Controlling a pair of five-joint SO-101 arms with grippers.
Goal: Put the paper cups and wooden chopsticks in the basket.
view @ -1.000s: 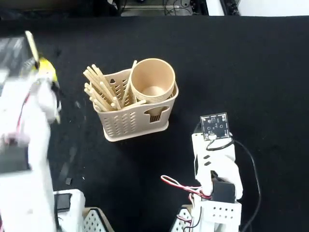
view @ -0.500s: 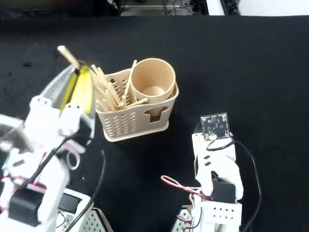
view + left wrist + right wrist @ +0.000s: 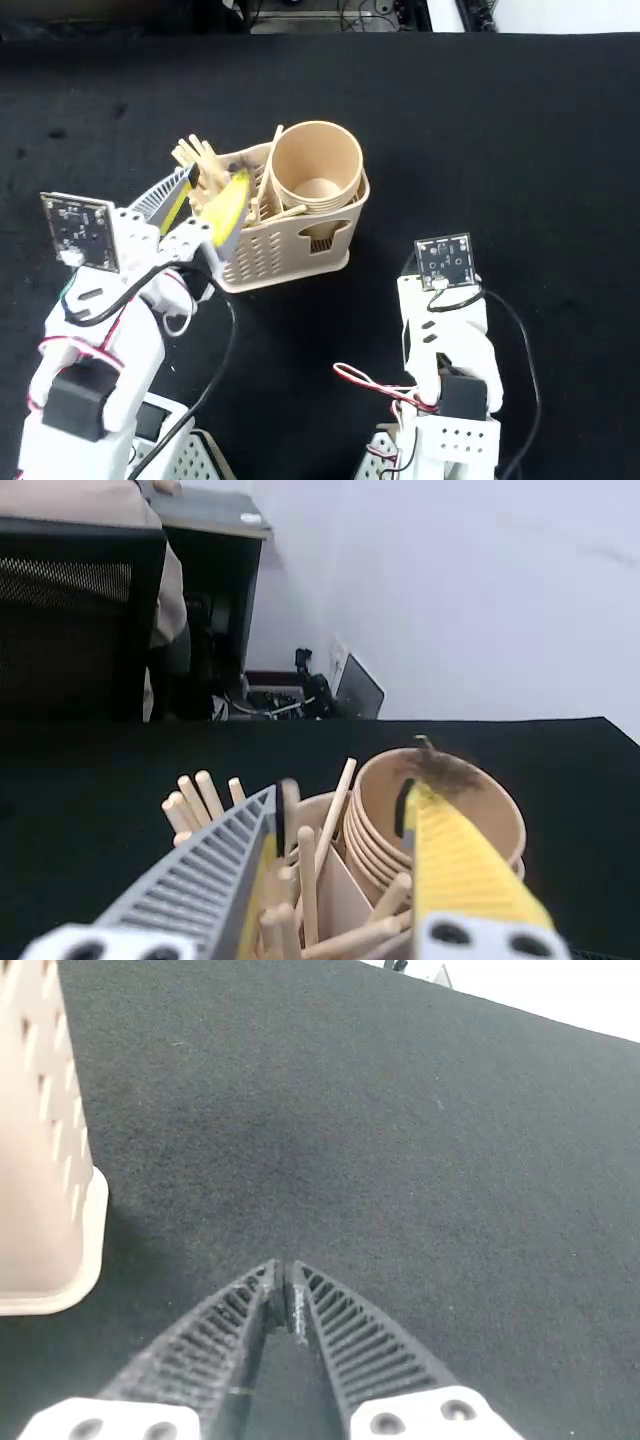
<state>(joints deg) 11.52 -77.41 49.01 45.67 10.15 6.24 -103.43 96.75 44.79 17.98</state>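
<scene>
A beige slotted basket (image 3: 280, 250) stands mid-table. Its right compartment holds stacked paper cups (image 3: 315, 175), its left one a bundle of wooden chopsticks (image 3: 192, 158). My left gripper (image 3: 215, 182) hangs right over the chopstick compartment, open, with the grey finger on one side and the yellow one toward the cups. In the left wrist view the left gripper (image 3: 340, 805) frames the chopsticks (image 3: 200, 795) and the cups (image 3: 372, 830); one stick stands close by the grey finger. My right gripper (image 3: 283, 1285) is shut and empty, low over the cloth beside the basket (image 3: 45, 1160).
Black cloth (image 3: 500, 130) covers the whole table, bare to the right of and behind the basket. The right arm (image 3: 445, 300) sits folded near the front edge. Arm bases and cables lie along the front.
The left arm swung in from the far left with a chopstick raised in its gripper. It now sits over the basket with its fingers apart, the stick down among the others. The right arm kept still.
</scene>
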